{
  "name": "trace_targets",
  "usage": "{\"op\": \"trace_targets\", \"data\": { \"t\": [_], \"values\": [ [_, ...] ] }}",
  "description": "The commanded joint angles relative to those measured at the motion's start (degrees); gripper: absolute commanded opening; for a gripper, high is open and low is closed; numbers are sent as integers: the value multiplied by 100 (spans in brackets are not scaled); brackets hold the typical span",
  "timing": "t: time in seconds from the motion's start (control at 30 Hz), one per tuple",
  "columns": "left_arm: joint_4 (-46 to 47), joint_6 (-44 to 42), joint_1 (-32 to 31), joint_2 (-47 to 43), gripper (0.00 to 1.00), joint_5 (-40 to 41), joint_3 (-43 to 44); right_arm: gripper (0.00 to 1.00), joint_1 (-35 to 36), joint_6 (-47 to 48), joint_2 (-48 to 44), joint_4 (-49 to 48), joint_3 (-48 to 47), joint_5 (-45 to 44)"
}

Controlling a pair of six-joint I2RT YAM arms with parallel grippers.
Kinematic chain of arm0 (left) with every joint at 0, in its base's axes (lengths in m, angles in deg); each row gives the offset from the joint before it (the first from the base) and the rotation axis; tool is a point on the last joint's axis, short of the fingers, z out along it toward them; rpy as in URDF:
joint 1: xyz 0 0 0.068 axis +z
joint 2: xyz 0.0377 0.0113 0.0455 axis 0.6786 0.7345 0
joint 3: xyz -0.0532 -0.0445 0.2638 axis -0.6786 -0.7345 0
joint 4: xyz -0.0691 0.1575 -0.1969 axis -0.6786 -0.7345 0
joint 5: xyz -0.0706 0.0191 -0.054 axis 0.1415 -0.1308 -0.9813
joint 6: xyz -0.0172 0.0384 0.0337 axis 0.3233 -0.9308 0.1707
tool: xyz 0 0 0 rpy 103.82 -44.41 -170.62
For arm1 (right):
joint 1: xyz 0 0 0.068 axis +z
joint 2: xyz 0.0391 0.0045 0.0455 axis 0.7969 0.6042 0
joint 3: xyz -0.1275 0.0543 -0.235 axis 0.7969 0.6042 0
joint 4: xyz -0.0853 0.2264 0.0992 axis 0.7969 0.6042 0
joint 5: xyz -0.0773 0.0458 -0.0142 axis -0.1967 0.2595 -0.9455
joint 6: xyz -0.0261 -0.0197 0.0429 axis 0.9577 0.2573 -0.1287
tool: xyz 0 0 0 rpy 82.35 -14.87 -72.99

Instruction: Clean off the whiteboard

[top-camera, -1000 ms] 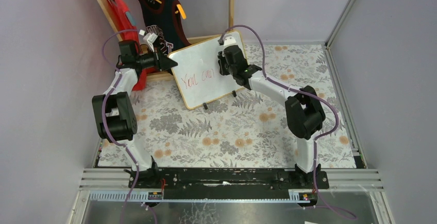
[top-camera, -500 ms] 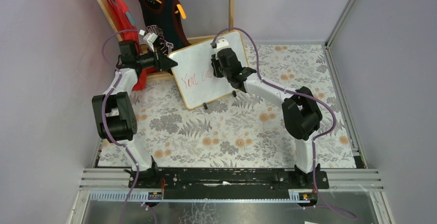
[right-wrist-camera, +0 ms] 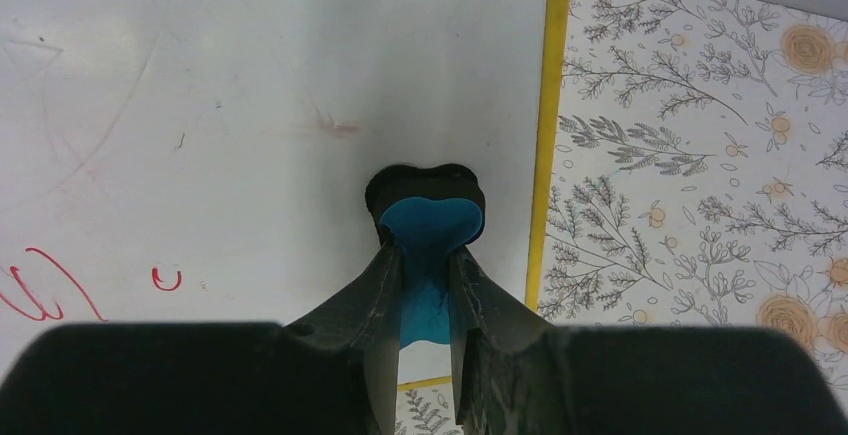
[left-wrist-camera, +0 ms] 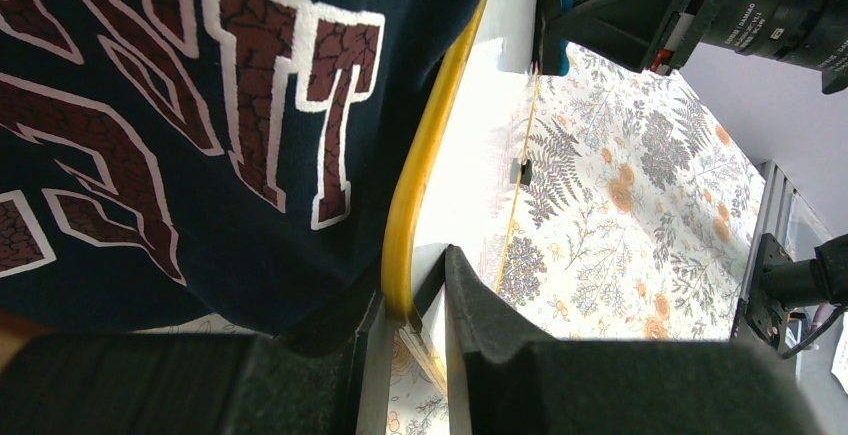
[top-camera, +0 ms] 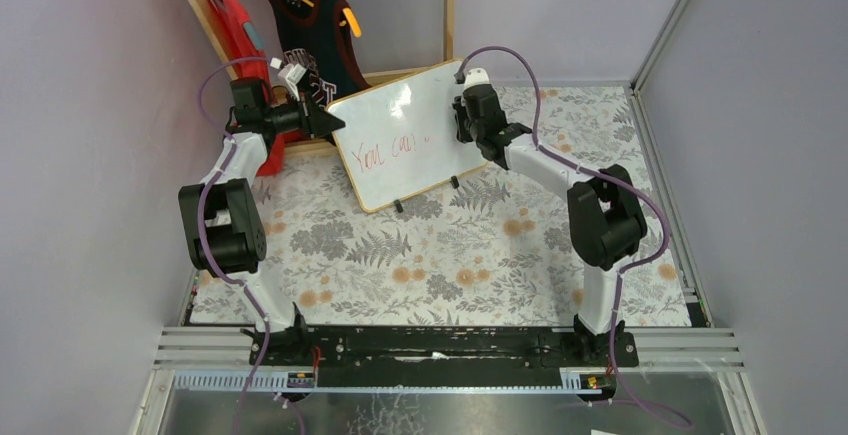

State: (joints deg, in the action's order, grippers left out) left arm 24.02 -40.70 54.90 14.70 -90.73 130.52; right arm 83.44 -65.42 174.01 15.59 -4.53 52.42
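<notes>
Whiteboard (top-camera: 410, 170) stands on edge toward the back of the floral counter (top-camera: 420, 265), just in front of a hanging dark jersey (top-camera: 310, 25); the left pincer (top-camera: 330, 122) is clamped on its left frame edge; the right pincer (right-wrist-camera: 425, 265) is closed on a blue eraser (right-wrist-camera: 430, 217) pressed to the board near its right edge. Red writing (top-camera: 385, 152) shows across its lower left.
</notes>
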Motion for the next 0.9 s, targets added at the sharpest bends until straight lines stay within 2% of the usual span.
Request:
{"op": "trace_targets", "data": {
  "t": [0.0,0.53,0.73,0.87],
  "values": [
    [-236,-694,31,48,0,770,-170,0,52,-60,-223,-104,19,38],
    [-228,-632,32,11,0,743,-158,0,1286,-442,127,-205,-337,-16],
    [-200,-626,26,3,0,740,-188,0,1290,-233,227,-135,-426,-337],
    [-196,-643,29,-3,0,763,-193,0,954,-259,43,-182,-146,-346]
  ]
}}
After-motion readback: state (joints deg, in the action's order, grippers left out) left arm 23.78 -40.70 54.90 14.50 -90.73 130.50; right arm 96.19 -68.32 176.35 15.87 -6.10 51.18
